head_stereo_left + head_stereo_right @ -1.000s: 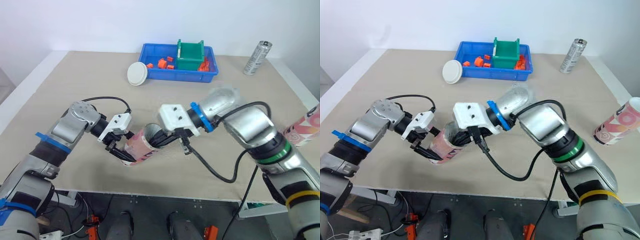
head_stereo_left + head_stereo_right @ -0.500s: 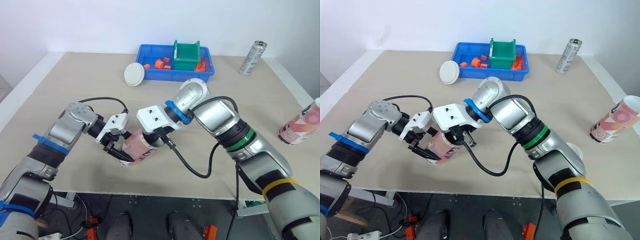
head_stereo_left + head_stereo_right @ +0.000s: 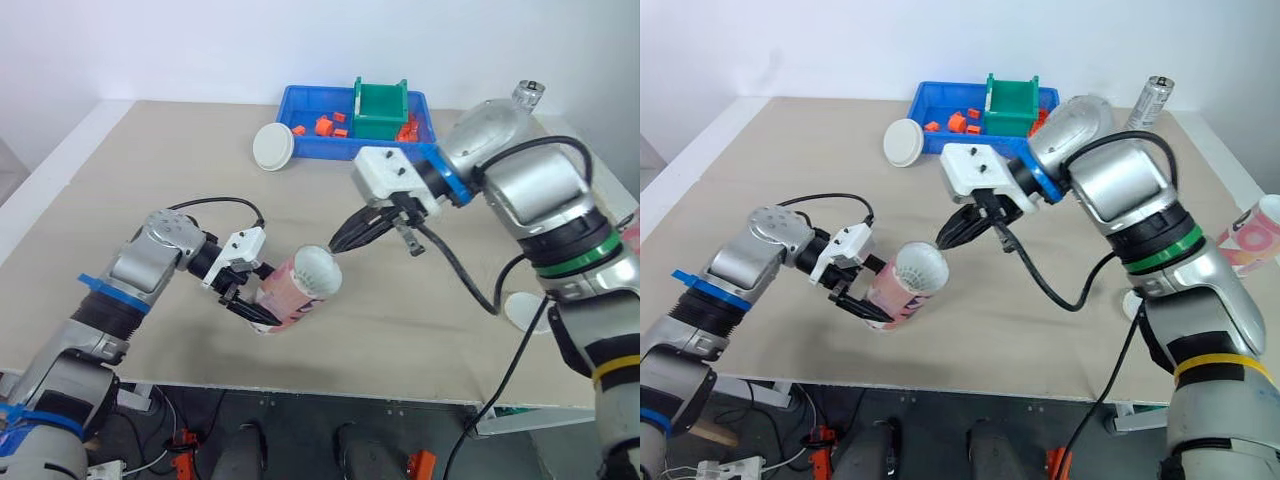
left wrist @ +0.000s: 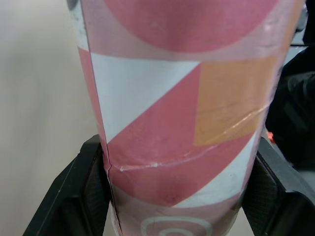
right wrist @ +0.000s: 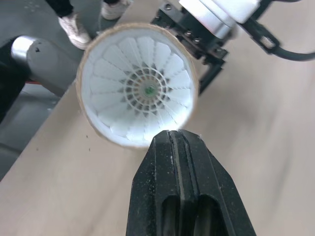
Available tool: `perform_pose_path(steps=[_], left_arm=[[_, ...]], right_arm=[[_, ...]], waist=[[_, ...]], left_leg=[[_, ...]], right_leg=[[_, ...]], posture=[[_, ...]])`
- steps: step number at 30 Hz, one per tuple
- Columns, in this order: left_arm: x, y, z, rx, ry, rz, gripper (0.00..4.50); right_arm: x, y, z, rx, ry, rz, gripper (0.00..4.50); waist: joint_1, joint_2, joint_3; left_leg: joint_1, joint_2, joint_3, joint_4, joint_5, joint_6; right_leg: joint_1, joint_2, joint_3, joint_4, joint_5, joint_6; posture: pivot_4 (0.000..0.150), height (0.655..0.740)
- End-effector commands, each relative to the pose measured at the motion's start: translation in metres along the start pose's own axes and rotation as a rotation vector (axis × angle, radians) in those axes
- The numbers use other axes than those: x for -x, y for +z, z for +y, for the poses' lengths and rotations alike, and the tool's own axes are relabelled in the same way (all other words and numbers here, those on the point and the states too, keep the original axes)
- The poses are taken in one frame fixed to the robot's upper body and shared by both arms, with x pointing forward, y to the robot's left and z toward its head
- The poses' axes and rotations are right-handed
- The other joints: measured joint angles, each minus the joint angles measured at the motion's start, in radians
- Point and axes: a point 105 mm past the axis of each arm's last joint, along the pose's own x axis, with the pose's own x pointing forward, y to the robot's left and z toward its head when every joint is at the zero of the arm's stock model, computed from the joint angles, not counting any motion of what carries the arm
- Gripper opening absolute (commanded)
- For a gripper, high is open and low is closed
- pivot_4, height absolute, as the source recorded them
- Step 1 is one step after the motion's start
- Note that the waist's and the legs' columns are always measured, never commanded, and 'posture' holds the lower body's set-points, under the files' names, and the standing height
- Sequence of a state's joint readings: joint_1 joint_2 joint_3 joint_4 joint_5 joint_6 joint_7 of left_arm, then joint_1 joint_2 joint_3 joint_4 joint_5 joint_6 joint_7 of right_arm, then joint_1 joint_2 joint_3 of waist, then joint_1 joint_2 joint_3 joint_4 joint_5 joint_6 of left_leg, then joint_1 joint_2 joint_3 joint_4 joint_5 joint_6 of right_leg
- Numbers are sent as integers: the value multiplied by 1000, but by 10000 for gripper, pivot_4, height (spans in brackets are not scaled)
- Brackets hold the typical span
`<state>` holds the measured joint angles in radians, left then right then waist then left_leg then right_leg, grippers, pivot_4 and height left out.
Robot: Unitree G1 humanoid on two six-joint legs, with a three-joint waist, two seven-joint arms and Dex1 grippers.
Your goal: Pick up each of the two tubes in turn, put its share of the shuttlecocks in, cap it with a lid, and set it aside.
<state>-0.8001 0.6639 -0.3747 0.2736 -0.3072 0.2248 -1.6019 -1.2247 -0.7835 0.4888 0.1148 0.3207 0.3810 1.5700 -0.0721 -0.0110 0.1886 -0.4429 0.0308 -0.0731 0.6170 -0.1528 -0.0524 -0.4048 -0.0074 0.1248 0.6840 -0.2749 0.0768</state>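
My left gripper (image 3: 255,300) is shut on a pink patterned tube (image 3: 295,290), held tilted low over the table's front. In the left wrist view its black fingers (image 4: 88,187) clamp both sides of the tube (image 4: 182,113). A white shuttlecock (image 5: 142,91) fills the tube's open mouth, feathers outward. My right gripper (image 3: 340,243) is shut with nothing in it, a short way beyond the mouth; its tips (image 5: 177,135) point at the tube's rim. A second pink tube (image 3: 1250,235) stands at the far right. One white lid (image 3: 272,146) lies by the tray, another lid (image 3: 1132,302) under my right arm.
A blue tray (image 3: 300,110) with orange pieces and a green bin (image 3: 380,110) stands at the back. A silver can (image 3: 1145,100) stands at the back right behind my right arm. The table's front edge runs just below the held tube.
My right gripper has drawn out of the tube's mouth and moved up and to the right. The shuttlecock stays in the tube. The left gripper keeps holding the tube.
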Motion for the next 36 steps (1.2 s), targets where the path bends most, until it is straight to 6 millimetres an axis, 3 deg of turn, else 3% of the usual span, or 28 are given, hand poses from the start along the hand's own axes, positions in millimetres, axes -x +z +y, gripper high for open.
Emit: perform_pose_path(steps=[1,2,4,7,9,13,17,22,27,36], left_arm=[[3,28,6,-106,70,-140,32720],[2,35,8,-131,88,-184,32720],[-5,49,10,-175,122,-298,32720],[-20,52,9,-170,122,-376,32720],[-28,52,13,-146,138,-406,32720],[-57,43,25,-107,168,-450,32720],[-91,39,32,-67,156,-470,32720],[-114,25,38,-37,170,-417,32720],[-120,18,46,-3,229,-418,32720],[-120,11,41,4,219,-418,32720]], right_arm=[[34,-2,2,-9,-147,-33,666],[41,-7,1,-33,-204,-38,666],[65,-39,-1,-171,-408,3,666],[86,-89,17,-321,-512,167,8413],[92,-108,27,-373,-529,239,17435],[108,-155,66,-605,-477,341,36984],[125,-188,81,-735,-519,389,36984],[139,-208,89,-834,-549,386,36984],[148,-222,97,-891,-562,429,36984],[145,-243,125,-937,-482,562,36984]], waist=[[2,-1,1],[5,-1,1],[10,-2,1],[19,-1,1],[23,-1,1],[24,0,2],[20,0,2],[14,1,2],[12,1,2],[-2,1,2]], left_leg=[[-1,0,0,0,0,0],[-1,0,0,0,0,0],[-2,-1,0,0,0,0],[-3,-2,1,1,0,0],[-2,-2,0,1,0,0],[-2,-2,2,1,0,0],[-1,-2,4,3,0,0],[1,-2,6,3,0,0],[3,-3,6,2,0,0],[4,-3,6,3,2,-4]], right_leg=[[0,0,0,0,0,0],[0,0,0,0,0,0],[0,-1,0,-1,0,0],[-1,-2,1,-1,1,0],[-1,-2,0,-1,1,0],[-1,-2,1,-1,1,1],[0,-2,3,-2,3,3],[1,-2,6,-2,4,5],[3,-1,7,-3,4,5],[5,-2,8,-3,5,7]], posture=[[1500,7367],[1500,7367],[1500,7367],[1500,7367],[1500,7367],[1500,7367],[1500,7367],[1500,7367],[1500,7367],[1500,7367]])
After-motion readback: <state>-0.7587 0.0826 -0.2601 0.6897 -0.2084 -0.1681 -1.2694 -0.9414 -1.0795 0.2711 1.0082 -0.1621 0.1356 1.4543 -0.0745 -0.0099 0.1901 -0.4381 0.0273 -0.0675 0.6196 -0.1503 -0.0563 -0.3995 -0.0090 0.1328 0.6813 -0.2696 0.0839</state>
